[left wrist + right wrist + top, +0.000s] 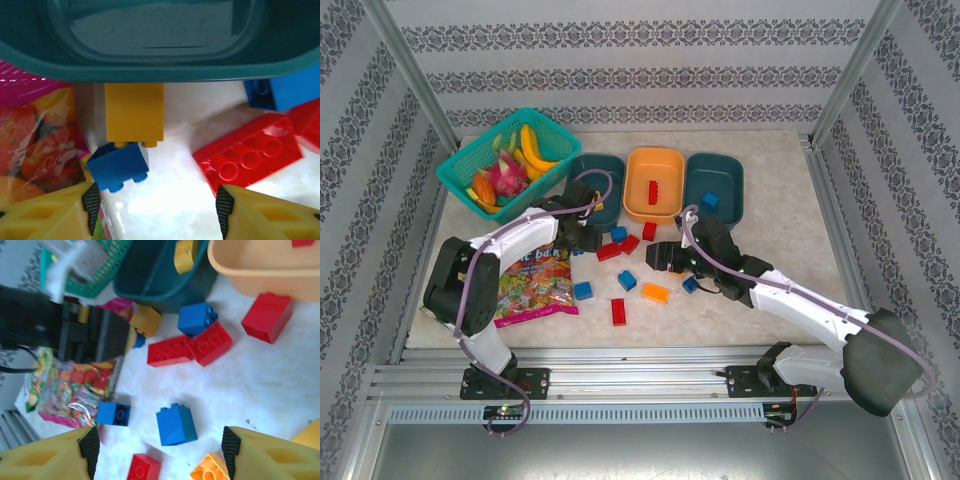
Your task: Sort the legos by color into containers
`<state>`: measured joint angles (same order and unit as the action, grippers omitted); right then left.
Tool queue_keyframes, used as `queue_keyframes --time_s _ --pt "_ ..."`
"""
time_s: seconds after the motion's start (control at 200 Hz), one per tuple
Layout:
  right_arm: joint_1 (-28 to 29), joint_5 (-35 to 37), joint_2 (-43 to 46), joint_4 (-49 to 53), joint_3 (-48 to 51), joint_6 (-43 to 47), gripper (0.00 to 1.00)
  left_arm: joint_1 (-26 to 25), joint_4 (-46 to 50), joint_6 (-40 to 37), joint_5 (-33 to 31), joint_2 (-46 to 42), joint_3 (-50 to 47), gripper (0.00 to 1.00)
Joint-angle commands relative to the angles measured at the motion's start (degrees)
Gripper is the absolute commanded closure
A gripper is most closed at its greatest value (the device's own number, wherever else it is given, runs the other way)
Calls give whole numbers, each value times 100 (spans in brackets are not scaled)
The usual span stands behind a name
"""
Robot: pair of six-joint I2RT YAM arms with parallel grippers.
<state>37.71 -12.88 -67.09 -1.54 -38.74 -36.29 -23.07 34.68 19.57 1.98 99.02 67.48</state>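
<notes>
Left end effector (157,206): jaws apart, nothing between them. Just ahead, offset toward the candy bag (35,135), a small blue brick (120,165) sits on the table (170,192). Against its far side lies a yellow brick (135,112), long axis running straight away, far end under the teal tray (150,70) rim. Left arm is nearer. Right end effector (157,447), also released, hangs over a second blue brick (176,425).
</notes>
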Motion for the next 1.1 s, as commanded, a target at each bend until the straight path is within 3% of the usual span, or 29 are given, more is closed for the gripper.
queue_keyframes --time_s 0.0,0.634,0.914,1.094 --pt "-18 132 226 -427 77 -121 32 118 -298 -353 -183 170 163 36" --pt "-238 -108 61 -330 -36 -250 32 136 -585 -692 -461 969 509 47" --pt "-238 -109 10 -303 -81 -294 32 118 -628 -674 -532 980 593 67" --pt "-239 -46 83 -238 -81 -295 32 -49 -472 -538 -567 626 397 68"
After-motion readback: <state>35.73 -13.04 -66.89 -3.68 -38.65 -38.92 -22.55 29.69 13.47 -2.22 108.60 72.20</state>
